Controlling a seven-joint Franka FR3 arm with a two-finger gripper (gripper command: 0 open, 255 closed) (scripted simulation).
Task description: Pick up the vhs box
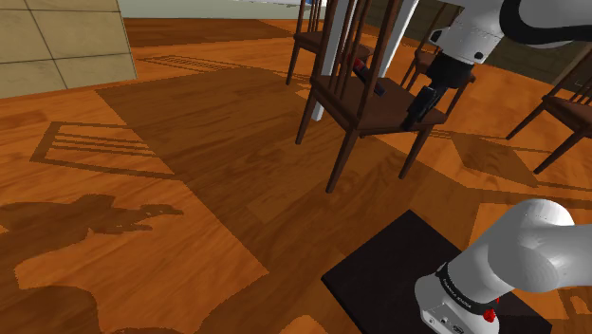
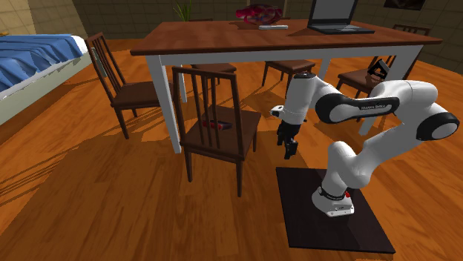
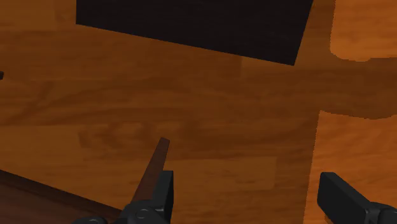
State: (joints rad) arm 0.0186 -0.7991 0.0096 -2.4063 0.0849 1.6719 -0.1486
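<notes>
**A:** Where is the vhs box (image 2: 217, 124)?

**B:** It lies flat on the seat of the dark wooden chair (image 2: 231, 142) that is drawn up to the white-legged desk (image 2: 208, 37). It's a small red-and-black thing, set toward the backrest slats.

**A:** And the claw (image 2: 289, 152)?

**B:** It hangs beside the chair, off the seat's edge on the side nearer the robot's black stand (image 2: 334, 222), and points down at the wooden floor (image 3: 222, 114). The fingers stand apart with nothing between them. In the wrist view there is bare floor under them and a corner of the seat close by one finger.

**A:** So which step is this?

**B:** The approach, I'd judge. Nothing is grasped, and the claw is apart from the box, with most of the seat between them.

**A:** What does the next move need?

**B:** Height first, enough to clear the seat's rim. Then it has to travel across the seat until the open fingers straddle the box, and come straight down. The slats and the desk's edge leave little room, so the wrist should stay upright.
</notes>
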